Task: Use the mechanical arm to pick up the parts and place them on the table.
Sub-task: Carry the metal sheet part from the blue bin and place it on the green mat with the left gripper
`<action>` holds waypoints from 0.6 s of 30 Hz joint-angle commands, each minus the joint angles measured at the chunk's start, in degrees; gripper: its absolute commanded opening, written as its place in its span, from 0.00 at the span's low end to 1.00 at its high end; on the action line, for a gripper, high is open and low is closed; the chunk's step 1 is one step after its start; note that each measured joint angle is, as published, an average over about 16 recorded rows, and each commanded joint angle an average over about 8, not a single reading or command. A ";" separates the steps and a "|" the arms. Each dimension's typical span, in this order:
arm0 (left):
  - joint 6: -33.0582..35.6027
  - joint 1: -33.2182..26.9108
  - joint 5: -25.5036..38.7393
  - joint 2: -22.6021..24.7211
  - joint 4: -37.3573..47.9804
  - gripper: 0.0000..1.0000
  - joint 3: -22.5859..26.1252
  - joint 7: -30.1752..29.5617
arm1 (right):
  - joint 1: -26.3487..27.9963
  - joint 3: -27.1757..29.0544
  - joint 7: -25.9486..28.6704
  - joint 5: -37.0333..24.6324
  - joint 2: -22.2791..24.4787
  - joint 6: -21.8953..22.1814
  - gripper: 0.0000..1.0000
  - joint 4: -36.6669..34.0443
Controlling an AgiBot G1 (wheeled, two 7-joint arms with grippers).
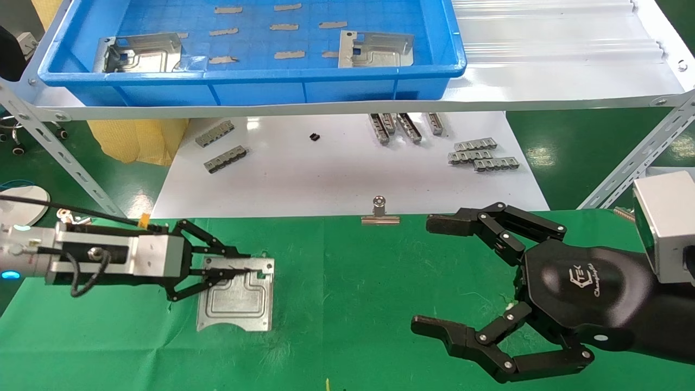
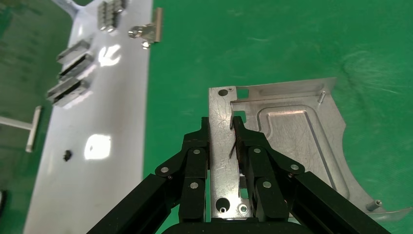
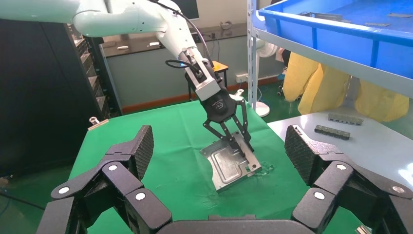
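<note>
Parts first: one stamped plate [image 1: 236, 296] is held above the green cloth table [image 1: 347, 304], and the left gripper [image 1: 231, 266] has its slim black fingers [image 2: 197, 156] pinched together on the plate's flat upper edge strip. Two more plates [image 1: 142, 53] wait up in the blue tray [image 1: 244, 81]. The right gripper [image 1: 461, 277], that big black hand, hangs well apart with its jointed fingers splayed wide. My worry: thin, slick metal on wrinkled cloth, so if the jaws open while the plate is tilted, it could skid or snag a fold. It is silvery sheet, embossed channel, one curved cut-out edge, small square holes.
</note>
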 commanded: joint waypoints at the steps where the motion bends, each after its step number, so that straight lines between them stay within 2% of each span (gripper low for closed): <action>1: -0.29 0.16 0.42 0.76 1.91 0.73 0.22 2.33 | 0.00 0.00 0.00 0.00 0.00 0.00 1.00 0.00; 3: -0.58 0.06 0.72 1.44 3.38 0.98 0.40 3.53 | 0.00 0.00 0.00 0.00 0.00 0.00 1.00 0.00; 4: -0.79 -0.01 0.86 1.76 4.07 1.00 0.47 4.00 | 0.00 0.00 0.00 0.00 0.00 0.00 1.00 0.00; 12: -0.84 -1.05 1.27 3.57 8.49 1.00 0.71 5.90 | 0.00 0.00 0.00 0.00 0.00 0.00 1.00 0.00; 18: 1.98 -1.20 -0.45 3.47 12.97 1.00 -0.36 1.76 | 0.00 0.00 0.00 0.00 0.00 0.00 1.00 0.00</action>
